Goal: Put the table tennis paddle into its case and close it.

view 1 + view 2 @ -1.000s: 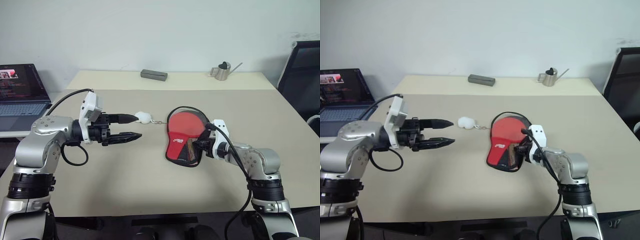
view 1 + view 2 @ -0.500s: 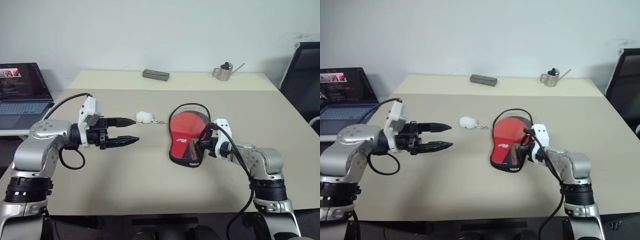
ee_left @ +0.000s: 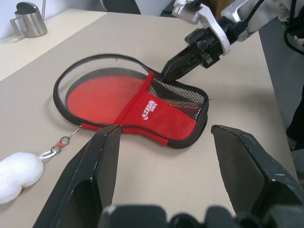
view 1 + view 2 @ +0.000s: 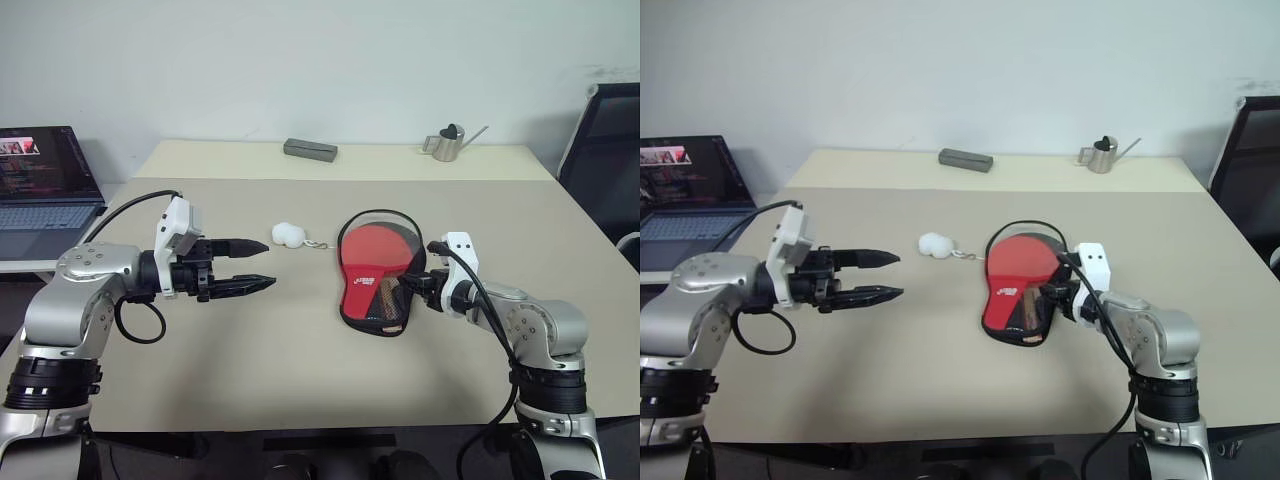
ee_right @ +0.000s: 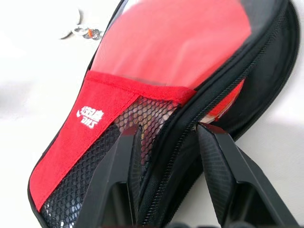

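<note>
Beige table (image 4: pixel 250 350), case (image 4: pixel 375 275) at right fingers (image 5: pixel 216 161), left fingers (image 4: pixel 245 285) apart

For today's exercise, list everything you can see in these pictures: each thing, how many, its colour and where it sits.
Case: one, red and black, mid-table, zip partly open.
Paddle: one, red, inside the case.
Charm: one, white, chained to the case's zip.
Box: one, grey, far table.
Watering can: one, metal, far table.
Laptop: one, dark, left desk.
Chair: one, black, right edge.
Left gripper: open, above the table.
Right gripper: open, at the case's edge.
</note>
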{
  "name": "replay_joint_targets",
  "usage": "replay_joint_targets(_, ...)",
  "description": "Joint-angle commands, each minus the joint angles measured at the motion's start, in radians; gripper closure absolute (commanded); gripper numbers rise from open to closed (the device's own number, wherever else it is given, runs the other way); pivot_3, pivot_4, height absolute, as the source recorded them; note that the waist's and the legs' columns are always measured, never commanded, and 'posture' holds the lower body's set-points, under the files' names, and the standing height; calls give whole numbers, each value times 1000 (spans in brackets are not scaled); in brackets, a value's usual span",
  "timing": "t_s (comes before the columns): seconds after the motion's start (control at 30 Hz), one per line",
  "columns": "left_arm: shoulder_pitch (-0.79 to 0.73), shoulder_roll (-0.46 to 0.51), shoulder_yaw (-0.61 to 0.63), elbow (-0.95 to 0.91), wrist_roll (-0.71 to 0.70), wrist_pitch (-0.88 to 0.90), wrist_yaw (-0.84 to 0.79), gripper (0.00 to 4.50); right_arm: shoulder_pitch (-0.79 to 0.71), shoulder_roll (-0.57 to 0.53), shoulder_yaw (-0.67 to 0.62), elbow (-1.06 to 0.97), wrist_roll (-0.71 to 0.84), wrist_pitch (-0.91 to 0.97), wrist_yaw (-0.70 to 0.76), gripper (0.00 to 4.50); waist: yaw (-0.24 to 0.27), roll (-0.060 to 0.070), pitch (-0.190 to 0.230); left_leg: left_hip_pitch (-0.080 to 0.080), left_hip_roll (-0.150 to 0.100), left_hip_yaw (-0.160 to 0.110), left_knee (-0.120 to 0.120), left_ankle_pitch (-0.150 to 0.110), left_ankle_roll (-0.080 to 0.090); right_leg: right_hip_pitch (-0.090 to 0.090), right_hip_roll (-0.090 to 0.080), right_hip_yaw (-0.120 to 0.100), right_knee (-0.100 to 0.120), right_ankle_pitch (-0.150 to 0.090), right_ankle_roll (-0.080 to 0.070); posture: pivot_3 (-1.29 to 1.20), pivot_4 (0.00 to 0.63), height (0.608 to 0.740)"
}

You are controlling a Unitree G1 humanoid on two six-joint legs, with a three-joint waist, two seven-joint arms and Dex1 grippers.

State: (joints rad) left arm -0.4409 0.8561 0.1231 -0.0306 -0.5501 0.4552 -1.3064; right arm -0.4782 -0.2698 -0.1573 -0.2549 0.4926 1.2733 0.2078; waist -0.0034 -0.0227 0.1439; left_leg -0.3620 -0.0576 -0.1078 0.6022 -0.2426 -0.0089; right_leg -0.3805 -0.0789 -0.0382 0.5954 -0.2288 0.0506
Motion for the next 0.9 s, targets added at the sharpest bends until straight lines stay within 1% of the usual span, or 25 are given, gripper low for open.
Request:
replay_joint_targets(0.03, -11, 12, 21, -33, -16, 0, 4, 1222, 12, -12, -2, -29, -20, -15, -18, 2488, 0, 0, 0, 0, 0, 0, 0, 0, 0, 0, 0, 0, 0, 0, 0, 0, 150, 740)
replay_joint_targets(0.13, -12, 12, 20, -33, -16, 0, 6, 1222, 20, -17, 1, -10, -41, -31, -28, 2488, 0, 0, 0, 0, 0, 0, 0, 0, 0, 0, 0, 0, 0, 0, 0, 0, 150, 740)
replay_joint_targets(0.2, -13, 13, 19, -33, -15, 0, 7, 1222, 21, -7, -10, -8, -40, -36, -26, 2128, 0, 0, 0, 0, 0, 0, 0, 0, 0, 0, 0, 0, 0, 0, 0, 0, 150, 740)
replay_joint_targets(0.23, -14, 13, 19, -33, -15, 1, 8, 1222, 20, -2, -11, -11, -39, -39, -23, 1901, 0, 0, 0, 0, 0, 0, 0, 0, 0, 0, 0, 0, 0, 0, 0, 0, 150, 740)
replay_joint_targets(0.3, -15, 13, 19, -32, -15, 2, 10, 1222, 16, 14, -21, -15, -31, -29, -27, 1282, 0, 0, 0, 0, 0, 0, -1, 0, 0, 0, 0, 0, 0, 0, 0, 0, 150, 740)
replay_joint_targets(0.4, -16, 13, 19, -33, -15, 3, 11, 1222, 11, 34, -40, -14, -22, -9, -35, 227, 0, 0, 0, 0, 0, 0, -1, 0, 0, 0, 0, 0, 0, 0, 0, 0, 150, 740)
replay_joint_targets(0.43, -16, 14, 19, -33, -15, 3, 11, 1222, 10, 41, -46, -12, -17, -1, -35, 20, 0, 0, 0, 0, 0, 0, -1, 0, 0, 0, 0, 0, 0, 0, 0, 0, 150, 740)
replay_joint_targets(0.9, -22, 12, 17, -30, -12, 4, 14, 1222, 20, 87, -35, 63, -33, -6, -50, 20, -1, 0, 0, 0, 0, 0, -2, 0, 0, -1, 0, 0, 0, 0, -1, 0, 150, 740)
